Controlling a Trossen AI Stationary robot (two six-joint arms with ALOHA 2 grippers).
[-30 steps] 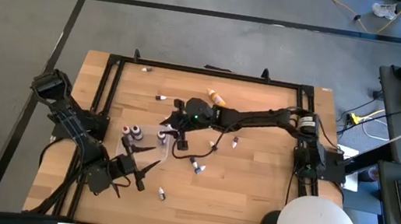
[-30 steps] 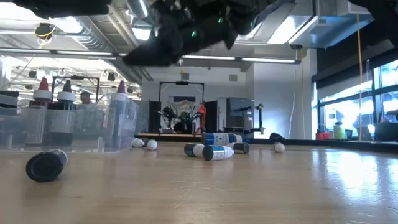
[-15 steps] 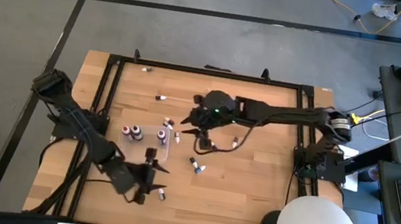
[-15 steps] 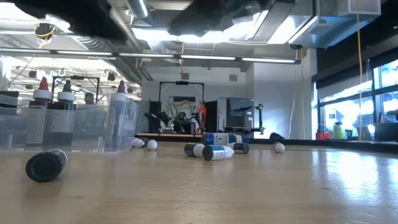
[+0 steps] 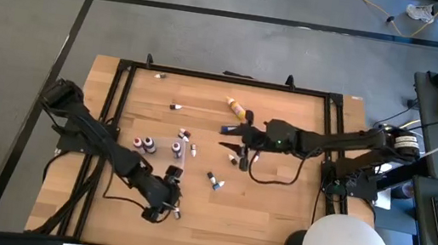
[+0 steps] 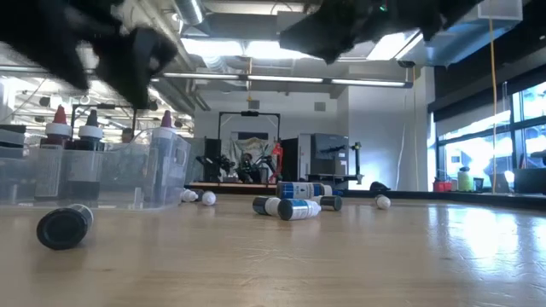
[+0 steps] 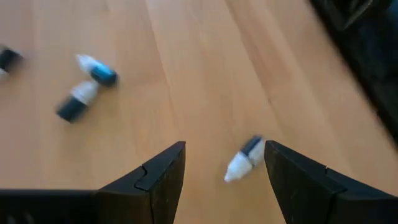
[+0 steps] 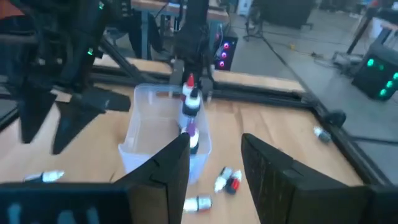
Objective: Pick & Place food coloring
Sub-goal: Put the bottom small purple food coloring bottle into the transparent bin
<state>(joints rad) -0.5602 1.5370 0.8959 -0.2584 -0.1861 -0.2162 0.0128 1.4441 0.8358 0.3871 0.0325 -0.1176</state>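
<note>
Several tiny food coloring bottles lie scattered on the wooden table; three stand in the clear tray, whose wall also shows in the right wrist view. My left gripper is open near the table's near edge. A white-capped dark bottle lies flat on the wood between its fingers, untouched. My right gripper is open above the table's middle, right of the tray, and faces the tray. An orange-yellow bottle lies beyond it.
Two bottles lie ahead of my left gripper. More lie below my right gripper and near the tray's right wall. A dark-capped bottle lies close to the low camera. A black frame borders the table.
My right gripper has drawn back from the tray's right side toward the table's right. My left gripper has moved from beside the tray's near wall toward the near edge and rightward, over the small bottle there. No bottle has visibly moved.
</note>
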